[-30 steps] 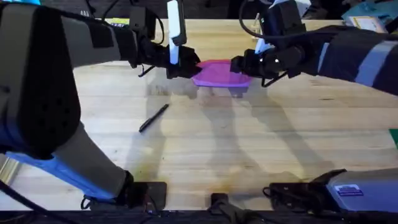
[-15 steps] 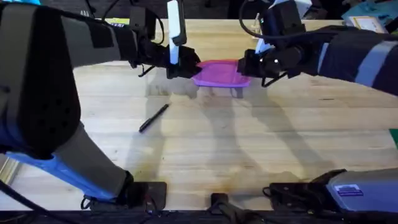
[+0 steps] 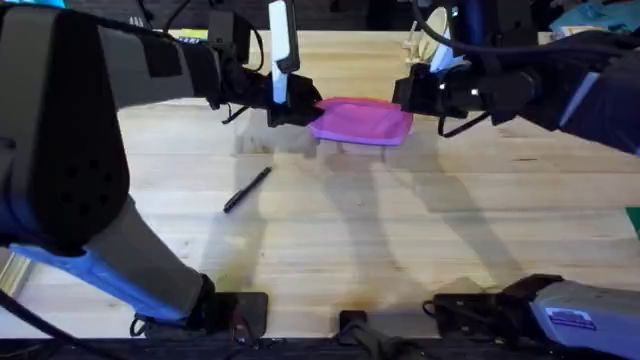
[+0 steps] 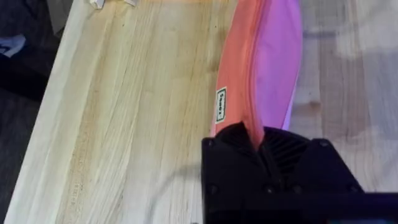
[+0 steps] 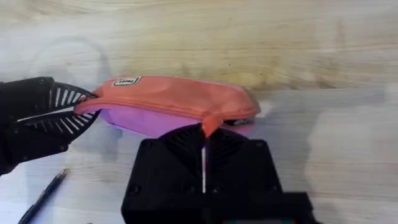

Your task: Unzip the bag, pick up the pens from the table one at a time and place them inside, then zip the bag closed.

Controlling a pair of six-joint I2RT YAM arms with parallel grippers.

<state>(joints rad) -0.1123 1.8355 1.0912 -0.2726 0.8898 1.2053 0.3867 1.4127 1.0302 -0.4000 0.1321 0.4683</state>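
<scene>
Near the table's (image 3: 330,250) far edge, my left gripper (image 3: 300,108) pinches one end of the bag (image 3: 360,120); my right gripper (image 5: 204,134) pinches its zipper tab. Unzipping's underway, I judge; next, draw the tab along. The pen (image 3: 247,189) lies mid-table.

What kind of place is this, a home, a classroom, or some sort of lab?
Probably a robotics lab bench: two robot arms work over a bare wooden table, holding a pink bag, with cables and gear along the far edge.
</scene>
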